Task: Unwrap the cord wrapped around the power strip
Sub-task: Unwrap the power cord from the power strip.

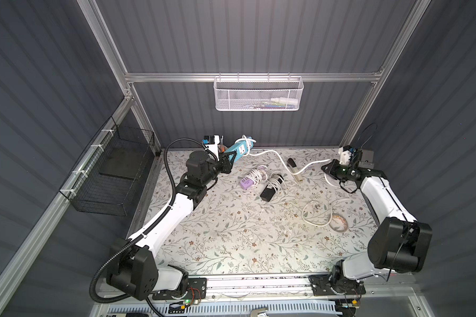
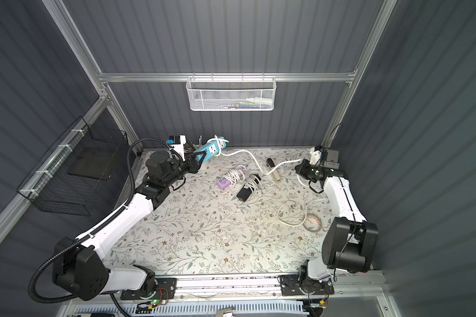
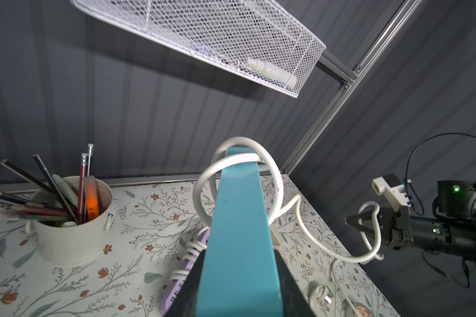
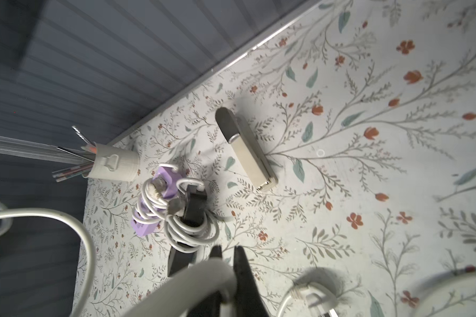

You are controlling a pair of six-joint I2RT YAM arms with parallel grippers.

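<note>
My left gripper (image 1: 229, 159) (image 2: 199, 158) (image 3: 239, 255) is shut on one end of the teal power strip (image 1: 241, 149) (image 2: 210, 149) (image 3: 241, 219), holding it tilted up above the back of the table. The white cord (image 1: 280, 157) (image 2: 254, 162) (image 3: 204, 178) still loops around the strip's far end. From there it sags across the table to my right gripper (image 1: 326, 166) (image 2: 299, 167) (image 4: 227, 251), which is shut on the cord (image 4: 201, 277). Beyond that grip, the slack lies in loose loops (image 1: 316, 214) on the right of the table, with the plug (image 4: 311, 299) below my right gripper.
A purple power strip (image 1: 246, 182) and a black adapter (image 1: 268, 190), both wound with white cords, lie mid-table. A stapler (image 1: 294, 170) lies under the sagging cord. A tape roll (image 1: 338, 222) sits right, a pencil cup (image 3: 72, 219) back left. Wire baskets (image 1: 259, 93) (image 1: 113, 178) hang on the walls.
</note>
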